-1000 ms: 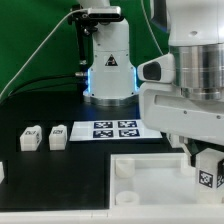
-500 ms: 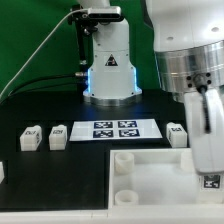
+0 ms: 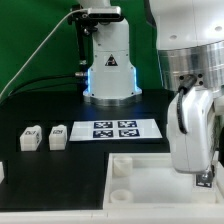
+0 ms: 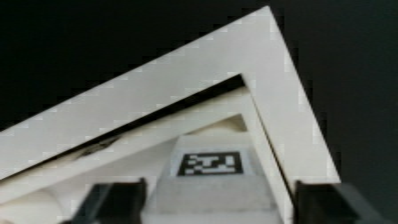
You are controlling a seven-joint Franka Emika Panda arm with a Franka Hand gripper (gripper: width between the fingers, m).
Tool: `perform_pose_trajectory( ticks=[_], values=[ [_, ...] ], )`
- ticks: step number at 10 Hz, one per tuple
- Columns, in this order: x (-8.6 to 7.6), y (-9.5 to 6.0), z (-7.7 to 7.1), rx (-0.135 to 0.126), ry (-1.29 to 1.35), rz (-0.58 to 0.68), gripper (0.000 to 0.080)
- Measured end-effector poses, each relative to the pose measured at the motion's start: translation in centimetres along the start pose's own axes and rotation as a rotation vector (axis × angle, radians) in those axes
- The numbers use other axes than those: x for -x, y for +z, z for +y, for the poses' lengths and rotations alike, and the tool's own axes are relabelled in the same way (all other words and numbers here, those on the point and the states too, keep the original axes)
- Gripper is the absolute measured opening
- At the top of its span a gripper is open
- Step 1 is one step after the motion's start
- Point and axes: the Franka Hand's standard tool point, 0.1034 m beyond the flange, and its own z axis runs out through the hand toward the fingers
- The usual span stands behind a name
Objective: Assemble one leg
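Observation:
My gripper (image 3: 205, 183) hangs low over the right part of the large white tabletop (image 3: 140, 172) in the exterior view. In the wrist view the gripper (image 4: 217, 206) is opening around a leg (image 4: 215, 175), a small white block with a black-and-white tag facing the camera. The dark fingers (image 4: 114, 202) sit on both sides of it. A pointed corner of the tabletop (image 4: 160, 90) lies just beyond the leg. The leg's tag shows below the hand in the exterior view (image 3: 204, 180). Two more legs (image 3: 30, 137) (image 3: 58, 134) lie on the black table at the exterior view's left.
The marker board (image 3: 113, 129) lies behind the tabletop. The robot base (image 3: 108, 70) stands at the back with cables to its left. A raised socket (image 3: 122, 167) sits on the tabletop's near-left corner. A small white piece (image 3: 2, 172) lies at the left edge.
The arm has turned and now hides the leg that lay by the marker board's right end. The released leg stands in the tabletop's corner.

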Motion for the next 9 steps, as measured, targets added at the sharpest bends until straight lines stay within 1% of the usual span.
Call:
perform_pose_trajectory(
  ticks=[1, 2, 3, 5, 6, 7, 9],
  values=[
    [0.0, 0.0, 0.0, 0.000, 0.000, 0.000, 0.0465],
    [0.1, -0.1, 0.1, -0.001, -0.002, -0.001, 0.0606],
    [0.1, -0.4, 0.8, 0.002, -0.009, -0.001, 0.0636],
    [0.1, -1.8, 2.3, 0.003, -0.020, -0.011, 0.0647],
    [0.3, -2.4, 2.5, 0.005, -0.021, -0.016, 0.0647],
    [0.3, -2.4, 2.6, 0.012, -0.019, -0.017, 0.0648],
    [0.2, -2.2, 2.6, 0.014, -0.020, -0.015, 0.0648]
  ],
)
